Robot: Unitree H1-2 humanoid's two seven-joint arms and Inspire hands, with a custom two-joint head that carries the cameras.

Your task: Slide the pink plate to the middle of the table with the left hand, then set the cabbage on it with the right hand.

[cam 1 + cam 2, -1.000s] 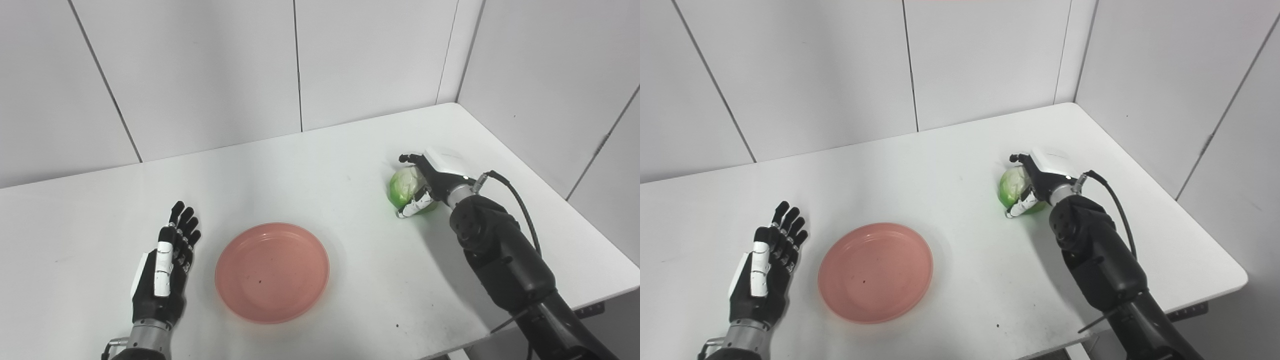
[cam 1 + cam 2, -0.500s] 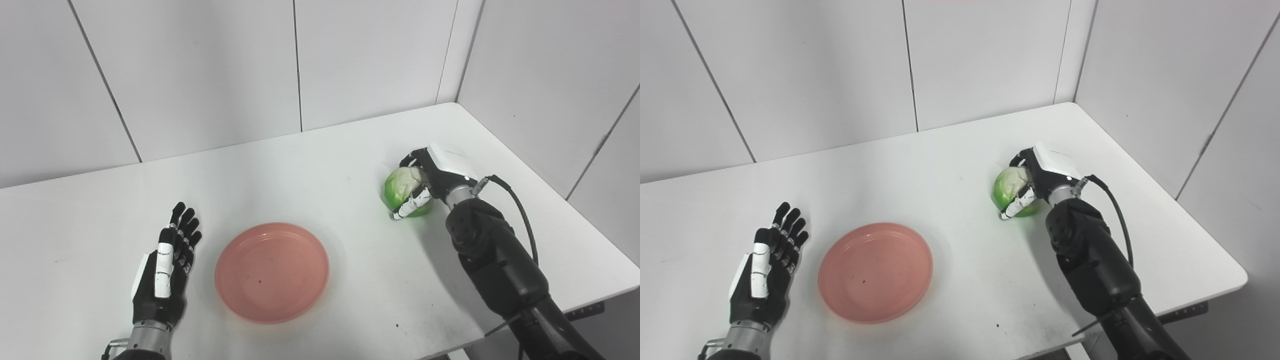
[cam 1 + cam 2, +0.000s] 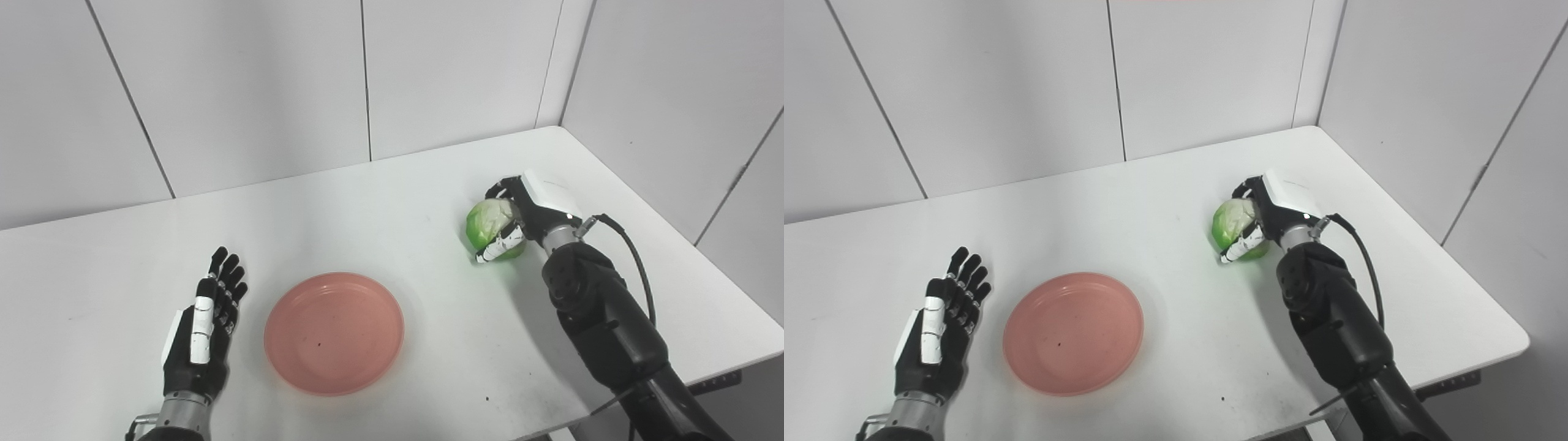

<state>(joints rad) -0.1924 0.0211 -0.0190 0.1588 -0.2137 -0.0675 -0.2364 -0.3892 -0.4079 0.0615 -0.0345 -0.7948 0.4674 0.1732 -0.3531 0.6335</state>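
The right hand is wrapped around the green cabbage, fingers over the top and thumb under it. The pink plate lies well off to that hand's left, nearer the robot. The left hand rests flat and holds nothing, just beside the plate.
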